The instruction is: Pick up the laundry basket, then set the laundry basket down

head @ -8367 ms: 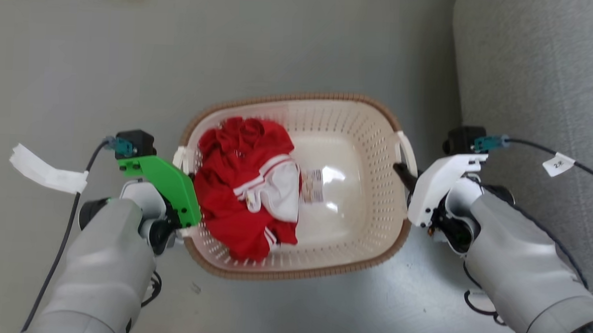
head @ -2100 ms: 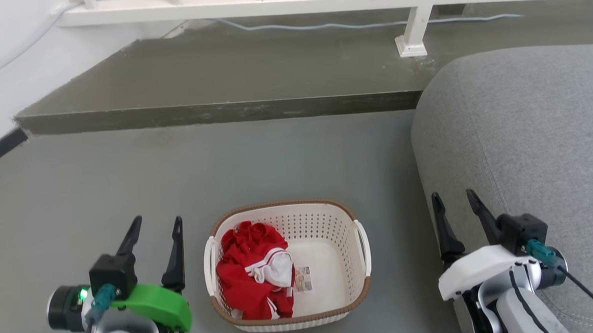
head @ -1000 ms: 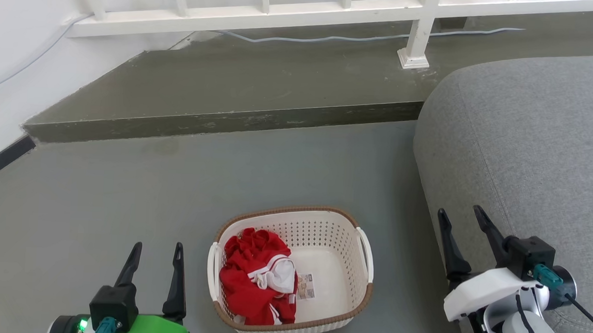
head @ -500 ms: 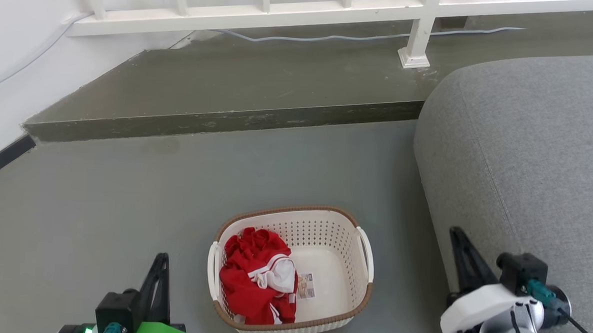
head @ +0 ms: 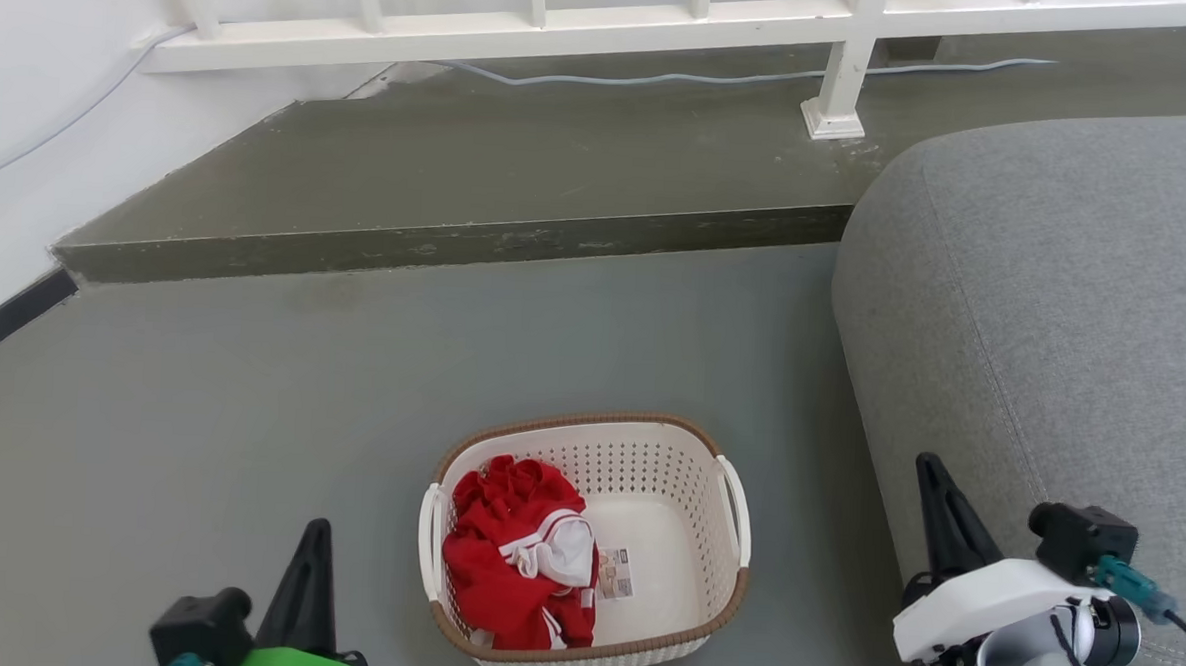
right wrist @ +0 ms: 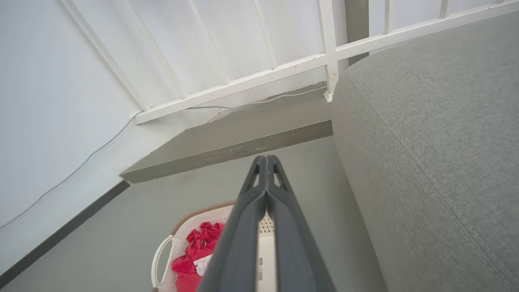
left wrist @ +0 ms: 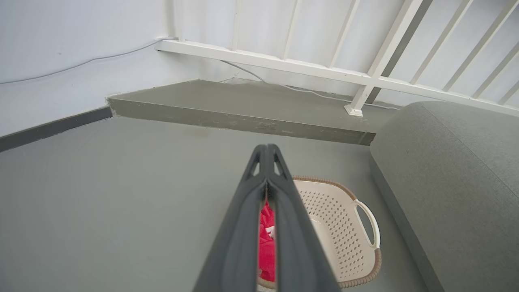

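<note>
The laundry basket (head: 690,445) stands on the grey floor at the lower middle of the head view, cream-white and perforated with a brown rim. A red and white garment (head: 508,570) lies in its left half, and a paper label (head: 616,573) shows on its bottom. My left gripper (head: 316,531) is shut and empty, lower left, apart from the basket. Shut and empty too, my right gripper (head: 929,466) points up beside the sofa at the basket's right. Past the shut left fingers (left wrist: 279,211) the left wrist view shows the basket (left wrist: 344,227). In the right wrist view the basket (right wrist: 178,239) sits below.
A grey sofa (head: 1054,323) fills the right side, close to my right arm. A raised concrete step (head: 457,242) runs across behind the basket, with a white railing (head: 566,24) and a cable (head: 664,76) on it. A white wall with dark baseboard (head: 3,317) stands at the left.
Both grippers, open a second ago, have shut and sunk lower in the head view. Earlier they held the basket's handles; it now rests on the floor.
</note>
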Available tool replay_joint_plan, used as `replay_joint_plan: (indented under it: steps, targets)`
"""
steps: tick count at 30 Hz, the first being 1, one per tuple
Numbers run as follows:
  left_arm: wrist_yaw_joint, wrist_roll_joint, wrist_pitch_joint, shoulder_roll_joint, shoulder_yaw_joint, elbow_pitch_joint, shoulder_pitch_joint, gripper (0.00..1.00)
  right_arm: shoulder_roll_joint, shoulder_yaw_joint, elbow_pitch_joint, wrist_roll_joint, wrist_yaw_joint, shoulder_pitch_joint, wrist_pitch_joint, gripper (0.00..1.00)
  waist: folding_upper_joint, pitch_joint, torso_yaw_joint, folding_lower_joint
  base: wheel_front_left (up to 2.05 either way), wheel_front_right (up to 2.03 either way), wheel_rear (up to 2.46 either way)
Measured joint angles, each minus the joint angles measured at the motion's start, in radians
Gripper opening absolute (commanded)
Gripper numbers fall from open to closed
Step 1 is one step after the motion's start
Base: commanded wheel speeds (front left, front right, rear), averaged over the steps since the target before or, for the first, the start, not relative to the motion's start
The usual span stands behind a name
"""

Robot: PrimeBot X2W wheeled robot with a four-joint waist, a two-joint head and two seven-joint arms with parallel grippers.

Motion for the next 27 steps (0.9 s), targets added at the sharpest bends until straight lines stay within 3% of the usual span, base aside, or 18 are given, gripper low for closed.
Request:
replay_joint_plan:
  steps: [27]
  targets:
    - [-0.053, -0.404, 0.089, 0.005, 0.086, 0.017, -0.025, 0.00, 0.015, -0.112, -0.004, 0.376, 0.047, -0.006, 0.098, 0.00, 0.0000, -0.006, 0.011, 0.0000, 0.00, 0.00, 0.00]
